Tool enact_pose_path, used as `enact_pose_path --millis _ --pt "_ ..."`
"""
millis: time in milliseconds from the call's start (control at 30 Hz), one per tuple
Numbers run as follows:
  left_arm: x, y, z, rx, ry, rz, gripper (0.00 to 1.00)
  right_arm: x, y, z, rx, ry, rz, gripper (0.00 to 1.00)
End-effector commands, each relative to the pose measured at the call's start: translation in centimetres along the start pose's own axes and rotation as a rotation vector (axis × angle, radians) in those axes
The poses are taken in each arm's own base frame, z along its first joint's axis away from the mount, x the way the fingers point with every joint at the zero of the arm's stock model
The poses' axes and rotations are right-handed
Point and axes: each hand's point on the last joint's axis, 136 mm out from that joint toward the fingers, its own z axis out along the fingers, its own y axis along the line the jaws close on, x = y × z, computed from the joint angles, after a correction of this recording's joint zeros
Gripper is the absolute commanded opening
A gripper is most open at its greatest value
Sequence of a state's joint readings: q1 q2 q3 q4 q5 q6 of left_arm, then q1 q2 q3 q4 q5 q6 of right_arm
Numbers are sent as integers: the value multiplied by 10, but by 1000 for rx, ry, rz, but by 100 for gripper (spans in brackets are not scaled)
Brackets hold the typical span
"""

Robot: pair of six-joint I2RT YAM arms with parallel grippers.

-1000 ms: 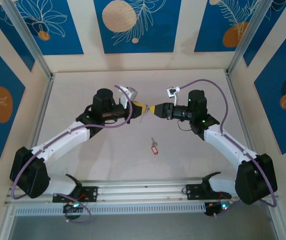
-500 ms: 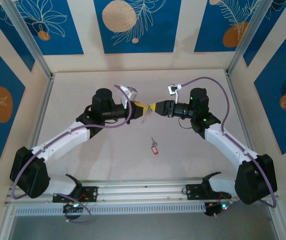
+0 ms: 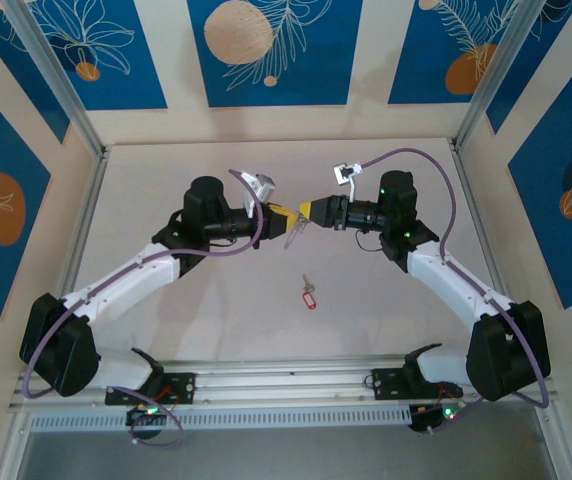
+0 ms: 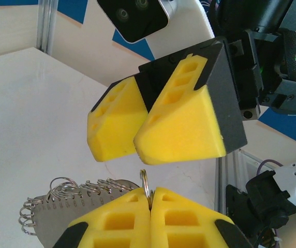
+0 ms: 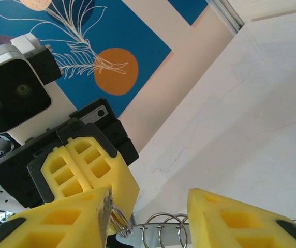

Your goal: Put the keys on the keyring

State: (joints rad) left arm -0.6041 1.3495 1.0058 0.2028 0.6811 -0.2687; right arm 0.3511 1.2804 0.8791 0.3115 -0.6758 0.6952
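Top view: the right gripper (image 3: 307, 209) is still meeting the left gripper (image 3: 287, 222); the red-tagged keys (image 3: 309, 294) lie unmoved on the table (image 3: 216, 330).
Left wrist: its fingers pinch one thin ring of the keyring (image 4: 55, 214), grey and ring-fringed.
Right wrist: jaws partly apart around the rings, perhaps touching.

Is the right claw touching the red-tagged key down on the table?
Apart. In the top view the keys lie on the table, with bare tabletop between them and the right gripper.
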Motion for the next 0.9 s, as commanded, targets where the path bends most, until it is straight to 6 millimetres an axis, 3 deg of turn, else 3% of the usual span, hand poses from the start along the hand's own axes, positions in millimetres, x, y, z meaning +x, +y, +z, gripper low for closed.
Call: enact_pose_path --millis 0,200,633,867 --pt "-11 -5 -1 35 -39 26 0 -5 11 0 -51 7 -22 40" --pt "-11 -4 0 37 -38 22 0 1 12 1 -72 28 -17 31" --pt "-10 -1 2 33 -37 19 0 14 11 1 -99 64 -5 30" --pt "-11 -2 2 38 -42 17 0 16 7 1 -91 66 7 18"
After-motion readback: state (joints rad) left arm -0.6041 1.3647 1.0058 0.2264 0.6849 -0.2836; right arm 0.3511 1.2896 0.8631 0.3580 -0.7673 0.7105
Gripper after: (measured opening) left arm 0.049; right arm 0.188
